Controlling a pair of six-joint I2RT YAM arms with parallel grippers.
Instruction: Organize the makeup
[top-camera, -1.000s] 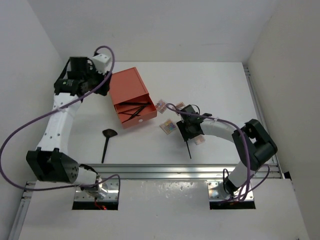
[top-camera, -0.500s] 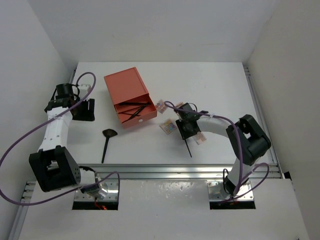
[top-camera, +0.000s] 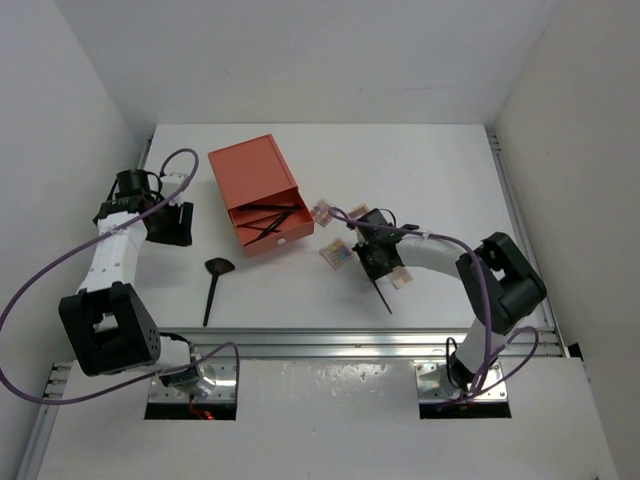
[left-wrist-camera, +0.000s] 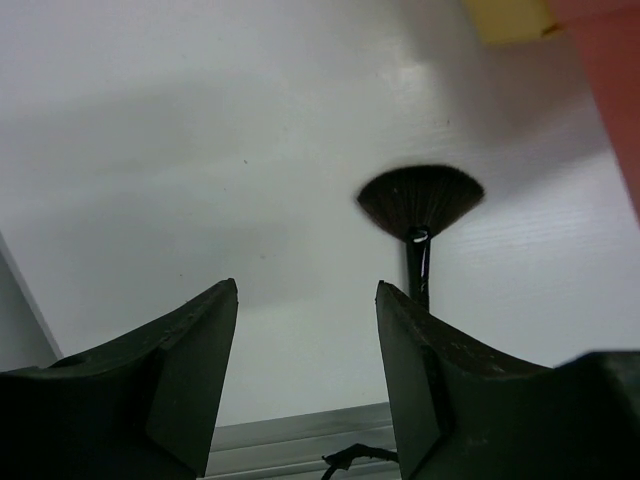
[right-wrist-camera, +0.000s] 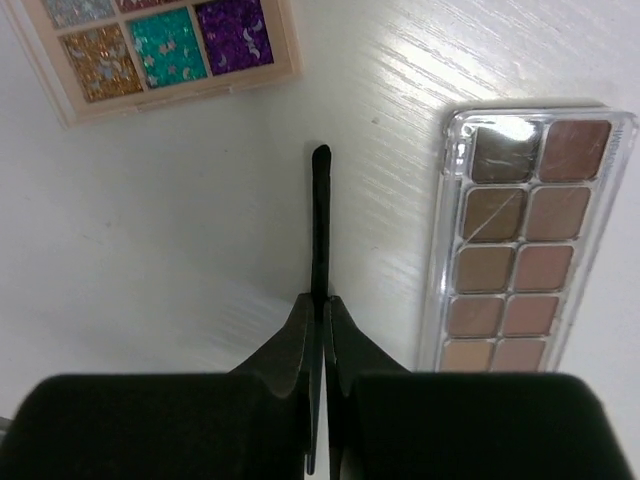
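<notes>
My right gripper (right-wrist-camera: 322, 300) is shut on a thin black pencil (right-wrist-camera: 320, 200), just above the table between a colourful square palette (right-wrist-camera: 160, 45) and a long brown palette (right-wrist-camera: 520, 230). In the top view the right gripper (top-camera: 375, 262) holds the pencil (top-camera: 383, 296), with the square palette (top-camera: 336, 253) to its left and the long palette (top-camera: 400, 280) to its right. Two more small palettes (top-camera: 322, 211) (top-camera: 358, 210) lie behind. My left gripper (top-camera: 170, 222) is open and empty at the table's left. A black fan brush (left-wrist-camera: 420, 200) (top-camera: 215, 280) lies ahead of its jaws.
The orange drawer box (top-camera: 255, 195) stands at the back left with its drawer pulled out and several thin black brushes (top-camera: 265, 220) inside. Its corner shows in the left wrist view (left-wrist-camera: 600, 60). A metal rail (top-camera: 350, 340) runs along the near table edge.
My left arm has swung from beside the box down to the table's left side. My right gripper has just shut on the pencil, whose tail has swung slightly right.
</notes>
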